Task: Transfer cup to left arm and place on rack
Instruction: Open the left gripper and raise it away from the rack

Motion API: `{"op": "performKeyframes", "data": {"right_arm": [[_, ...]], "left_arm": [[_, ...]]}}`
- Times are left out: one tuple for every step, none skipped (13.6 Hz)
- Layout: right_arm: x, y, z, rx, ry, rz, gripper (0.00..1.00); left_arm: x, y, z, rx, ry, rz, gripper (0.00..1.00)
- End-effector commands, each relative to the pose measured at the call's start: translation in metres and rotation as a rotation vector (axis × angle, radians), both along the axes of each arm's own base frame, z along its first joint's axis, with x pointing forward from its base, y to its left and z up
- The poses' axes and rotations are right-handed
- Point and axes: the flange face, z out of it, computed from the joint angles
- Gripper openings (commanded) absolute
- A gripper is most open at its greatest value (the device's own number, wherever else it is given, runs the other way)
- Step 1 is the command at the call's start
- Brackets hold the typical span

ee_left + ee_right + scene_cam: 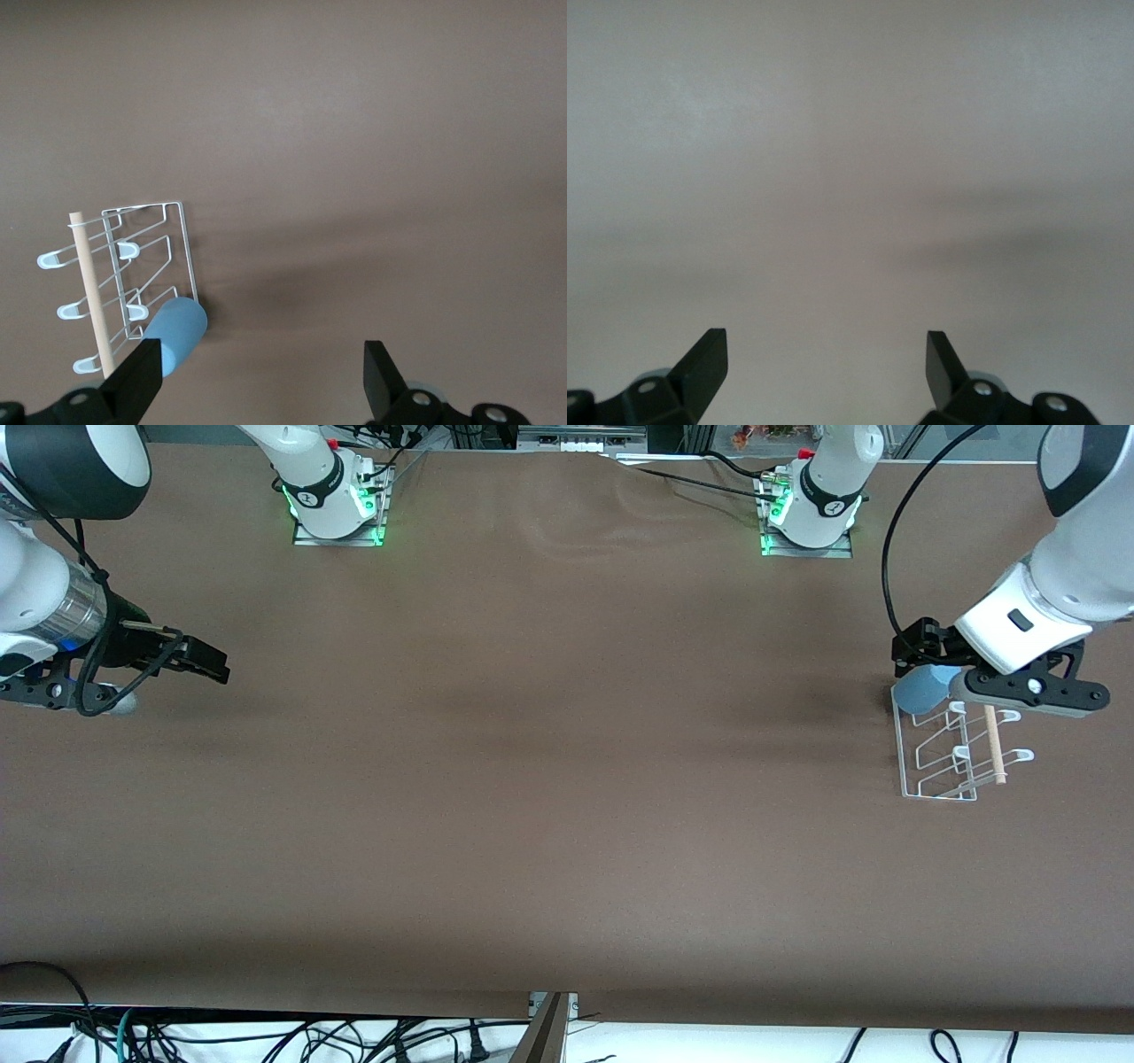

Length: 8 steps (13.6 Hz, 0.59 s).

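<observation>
The light-blue cup [918, 689] lies tilted on its side at the end of the white wire rack [939, 755] farther from the front camera. It also shows in the left wrist view [179, 329], against the rack's [151, 266] corner. My left gripper [927, 660] hovers over that end of the rack. It is wide open [257, 376], with one finger [137, 376] beside the cup and nothing between the jaws. My right gripper [199, 660] is open and empty [824, 359], over bare table at the right arm's end, where that arm waits.
A light wooden dowel [993, 742] lies across the rack. The brown table [549, 779] stretches between the arms. Both arm bases [335, 500] stand along the table edge farthest from the front camera. Cables hang below the nearest edge.
</observation>
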Motion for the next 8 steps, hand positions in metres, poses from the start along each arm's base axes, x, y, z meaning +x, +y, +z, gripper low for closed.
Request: {"op": "performKeyframes", "data": {"right_arm": [[-0.003,-0.001,0.000,0.000,0.005,0.014,0.99],[-0.003,-0.001,0.000,0.000,0.005,0.014,0.99],[-0.003,-0.001,0.000,0.000,0.005,0.014,0.99],[-0.003,-0.001,0.000,0.000,0.005,0.014,0.99],[-0.003,-0.001,-0.001,0.000,0.006,0.013,0.99],[-0.003,-0.001,-0.001,0.000,0.006,0.013,0.99],[-0.003,-0.001,-0.002,0.000,0.008,0.014,0.99],[-0.002,-0.001,-0.003,0.000,0.009,0.013,0.99]], "left_arm": [[-0.020,0.000,0.004,-0.015,-0.027,0.034,1.00],[-0.021,0.001,0.003,-0.017,-0.032,0.035,1.00],[-0.025,0.000,0.003,-0.016,-0.049,0.034,1.00],[-0.032,0.000,-0.001,-0.028,-0.062,0.039,1.00],[-0.034,0.005,-0.002,-0.036,-0.063,0.049,1.00],[-0.034,0.006,0.000,-0.037,-0.066,0.048,1.00],[-0.034,0.002,0.002,-0.039,-0.068,0.043,1.00],[-0.034,0.005,0.002,-0.040,-0.069,0.046,1.00]]}}
